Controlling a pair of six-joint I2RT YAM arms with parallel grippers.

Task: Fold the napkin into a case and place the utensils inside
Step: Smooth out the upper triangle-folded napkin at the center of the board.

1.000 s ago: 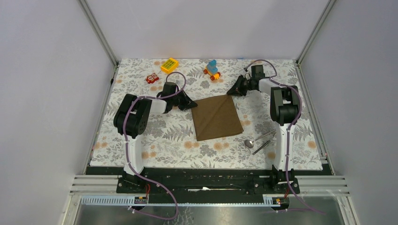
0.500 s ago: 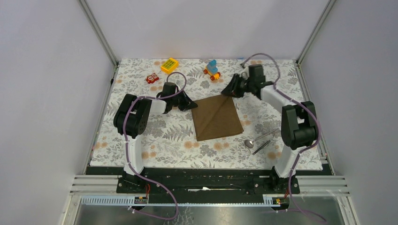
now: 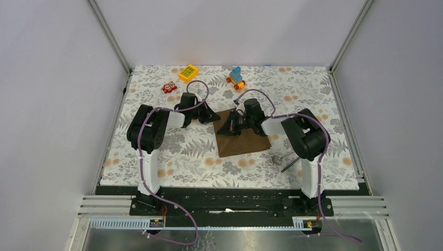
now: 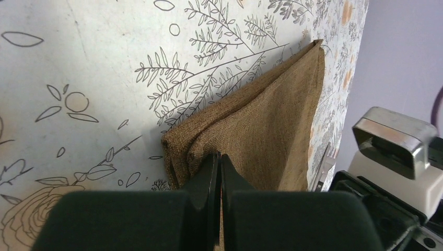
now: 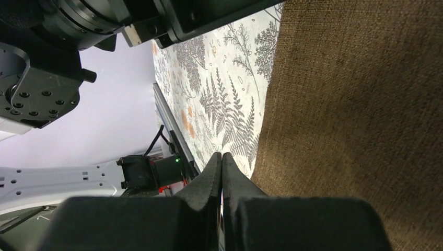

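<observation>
Right gripper (image 3: pixel 228 128) just swung in from the far-right corner and is now over the brown napkin (image 3: pixel 244 144) mid-table. It's clamped, but can't tell if on cloth. Left gripper (image 3: pixel 212 117) pinches the 10 o'clock corner. Fold's probably starting. The spoon (image 3: pixel 277 158) waits at 4 o'clock.

Cover: grey floral-patterned tablecloth (image 3: pixel 183 151) spread over the tabletop.
Far left: yellow studded plastic toy block (image 3: pixel 188 72), with a small red toy (image 3: pixel 168 87) near it.
Far middle: blue toy block on orange wheels (image 3: pixel 236 77).
</observation>
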